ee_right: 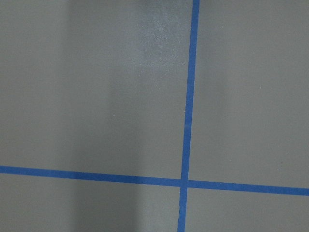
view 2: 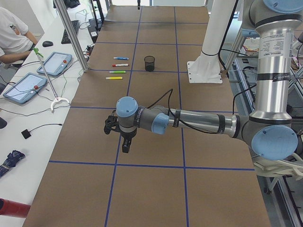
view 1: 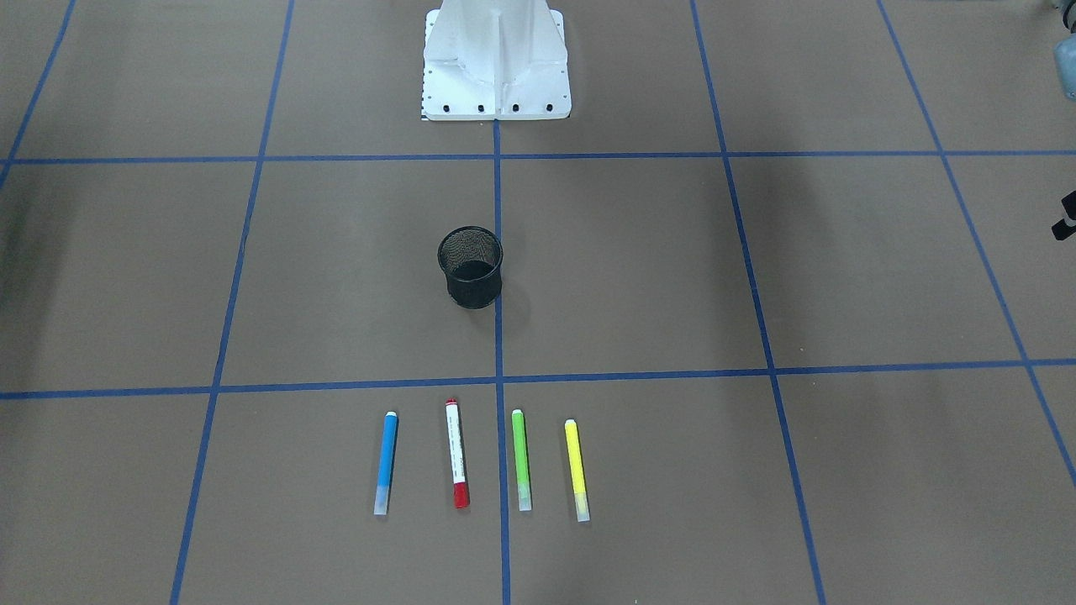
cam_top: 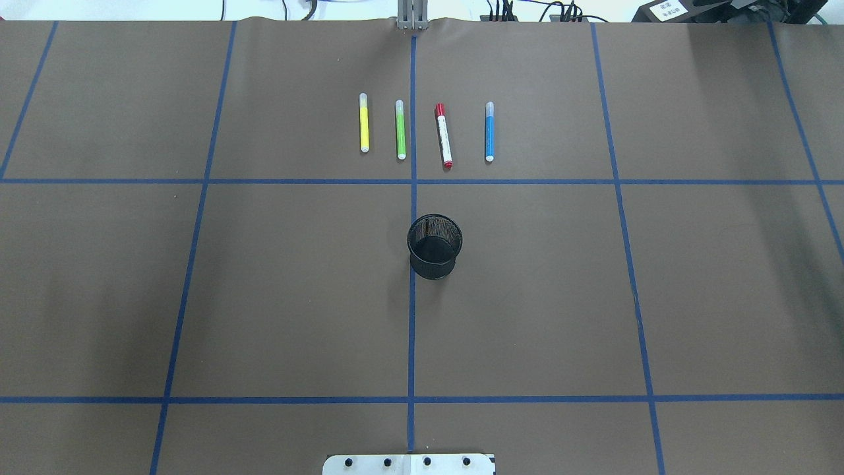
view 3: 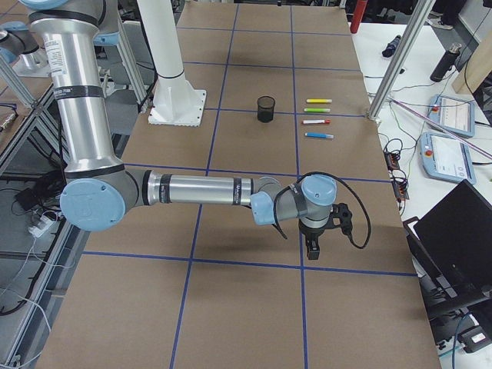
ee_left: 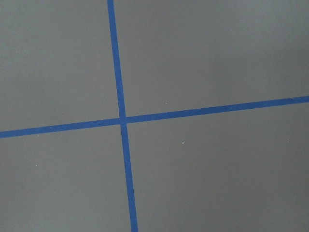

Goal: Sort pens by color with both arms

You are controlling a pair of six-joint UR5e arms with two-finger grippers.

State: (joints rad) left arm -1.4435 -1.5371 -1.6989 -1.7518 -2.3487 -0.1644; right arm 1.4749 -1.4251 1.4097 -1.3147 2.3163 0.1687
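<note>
The left gripper [view 2: 125, 147] and right gripper [view 3: 311, 250] are hanging over the table [view 2: 156, 189], their opening impossible to tell; the pens [cam_top: 399, 129] are lying side by side beyond the mesh cup [cam_top: 434, 245]; light, stiff, probably roll-prone, they are wanting a mid-barrel pinch

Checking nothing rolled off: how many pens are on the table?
4, in a row beyond the mesh cup, from the robot's left: yellow pen, green pen, red-capped pen, blue pen.

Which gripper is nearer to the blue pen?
Right. The right gripper hovers near the table's right end, on the blue pen's end of the row; the left gripper is at the opposite end, past the yellow pen.
</note>
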